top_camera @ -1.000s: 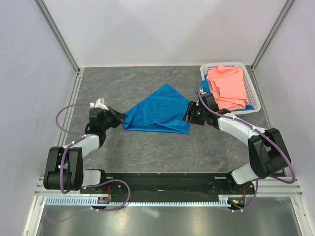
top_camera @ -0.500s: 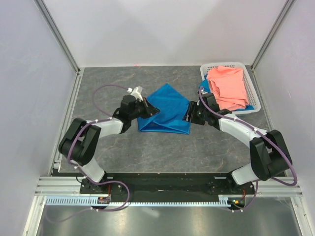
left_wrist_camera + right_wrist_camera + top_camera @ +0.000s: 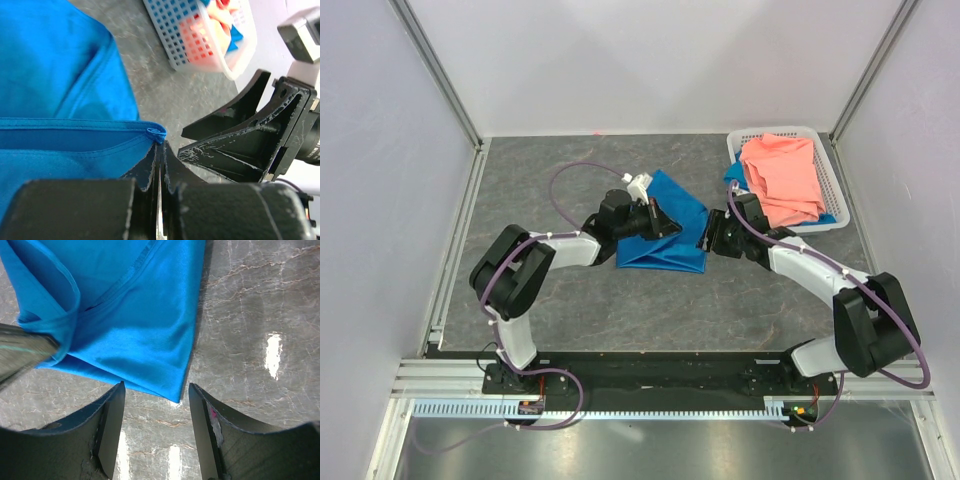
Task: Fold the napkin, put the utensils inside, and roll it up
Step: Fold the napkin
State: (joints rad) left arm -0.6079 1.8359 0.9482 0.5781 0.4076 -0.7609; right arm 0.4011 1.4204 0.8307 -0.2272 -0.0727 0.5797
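Your napkin [image 3: 670, 235] lies on the grey table [image 3: 570, 180] just right of the middle of the overhead view, partly doubled over on itself, its left part lifted and turned toward the right; your left pincer [image 3: 159, 147] is pressed together on the hemmed corner of that lifted layer, the blue edge pinched between its two fingers [image 3: 145, 170] at the centre of the left wrist view; beyond the held flap another layer of the cloth lies spread on the table, a seam running up and to the right in that view; your right pincer [image 3: 156, 387] stands apart, its fingers [image 3: 107, 430] at the bottom of the right wrist view on either side of the napkin's lower right corner, gripping nothing; whether they touch the cloth or the table, you cannot tell from these views; in the overhead view the two pincers face each other over the right part of the cloth, near but apart; the white basket [image 3: 828, 175] sits at the upper right of the table, with a salmon-pink cloth [image 3: 782, 178] heaped in it and a blue scrap [image 3: 734, 178] peeking out at its left edge.
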